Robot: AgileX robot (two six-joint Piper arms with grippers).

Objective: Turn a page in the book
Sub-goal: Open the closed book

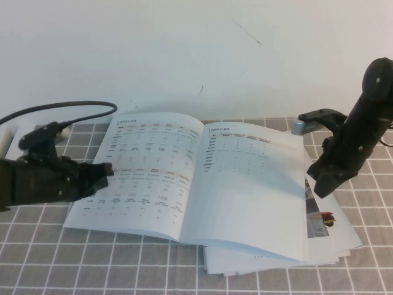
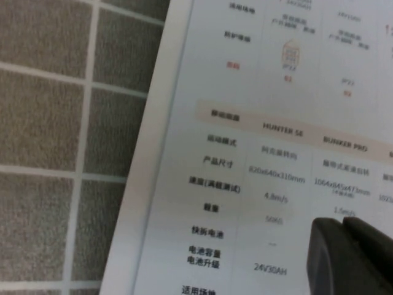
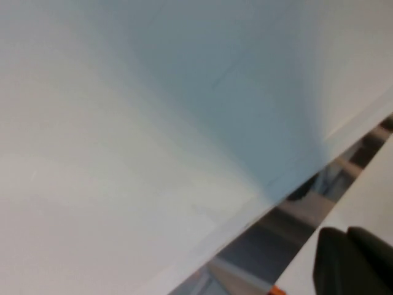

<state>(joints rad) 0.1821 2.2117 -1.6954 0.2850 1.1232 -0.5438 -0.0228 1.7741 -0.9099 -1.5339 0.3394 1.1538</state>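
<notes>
1. White glossy paper makes up the book (image 1: 184, 178), a large thin softcover lying open on the grey checked tablecloth (image 1: 123, 264), roughly in the middle of the table and on top of a loose stack of other white sheets (image 1: 331, 239) that stick out under its right side.
2. Its right-hand leaf is the page (image 1: 258, 190): a short table at the top, blank below, its outer edge lifted slightly off the sheets beneath.
3. Such a sheet looks very light, limp and slick; it would likely bow and slide rather than hold a shape, and crease if pinched hard.
4. The best hold is probably the free outer edge or lower outer corner, where the page already stands clear of the stack and one leaf can be separated from the next.
5. The right gripper (image 1: 319, 183) hangs just beside that outer edge, its jaws fully closed; the right wrist view shows the paper's edge close by but nothing between the fingertips, so it appears to grasp nothing.
6. The left gripper (image 1: 105, 172) rests on the densely printed left page (image 2: 258, 153) near its outer edge, apparently pinning the book flat; its jaws are fully closed.
7. A risk is dragging the whole book or catching two leaves at once.
</notes>
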